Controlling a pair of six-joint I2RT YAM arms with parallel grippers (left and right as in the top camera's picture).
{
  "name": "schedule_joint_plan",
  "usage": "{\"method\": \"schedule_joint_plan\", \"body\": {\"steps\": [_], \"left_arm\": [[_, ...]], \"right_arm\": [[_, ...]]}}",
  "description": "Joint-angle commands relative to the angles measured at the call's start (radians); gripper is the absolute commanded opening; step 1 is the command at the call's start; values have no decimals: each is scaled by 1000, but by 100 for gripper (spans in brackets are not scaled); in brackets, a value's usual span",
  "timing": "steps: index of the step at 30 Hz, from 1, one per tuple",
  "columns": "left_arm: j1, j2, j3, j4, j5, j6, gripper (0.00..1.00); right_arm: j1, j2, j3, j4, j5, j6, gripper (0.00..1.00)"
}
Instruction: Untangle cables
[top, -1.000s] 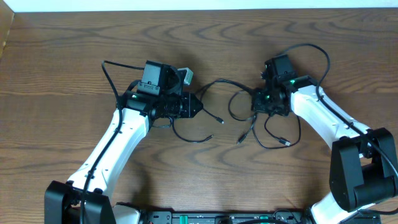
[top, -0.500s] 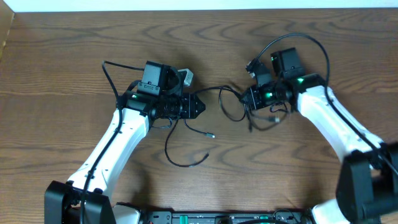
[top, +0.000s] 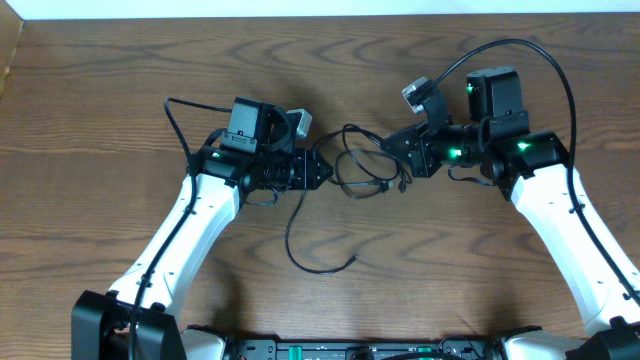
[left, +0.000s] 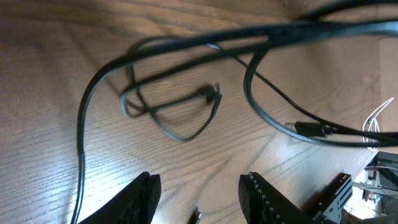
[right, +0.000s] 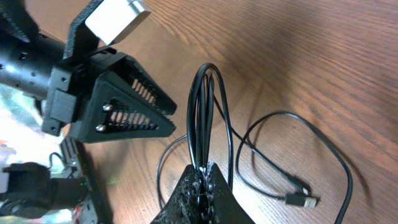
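Two white arms reach in from the near edge of the brown wooden table (top: 90, 90), elbows out and forearms angled inward, so that their black pincers face each other. The left pincer (top: 322, 172) slants down and points at the right one. Its fingers stand apart, released, with nothing between them in the left wrist view. The right pincer (top: 398, 152) is clenched on the thin black flexible cables (top: 350, 160); in the right wrist view, narrow loops run straight out from its closed tips. The bundle of loops lies in the gap between the two pincers, just ahead of the left one. One strand curves away below the left pincer toward the near edge and ends in a small plug (top: 356, 259).
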Motion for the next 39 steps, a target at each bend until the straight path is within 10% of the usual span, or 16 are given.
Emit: {"method": "schedule_joint_plan", "body": {"steps": [1,34,37,39], "left_arm": [[0,11,-9,8,20,9,46],[0,11,-9,178,-63,10,45],[0,11,-9,189,-63,10,12],[0,11,-10,197,-63,10,8]], "right_arm": [[-2,-14,24,2,-74,-19,1],[-15,-14,24,8,-257,-57,1],[-24,-14,24,9,-282,-52,1],[-31,-14,24,10,-310,-52,1]]}}
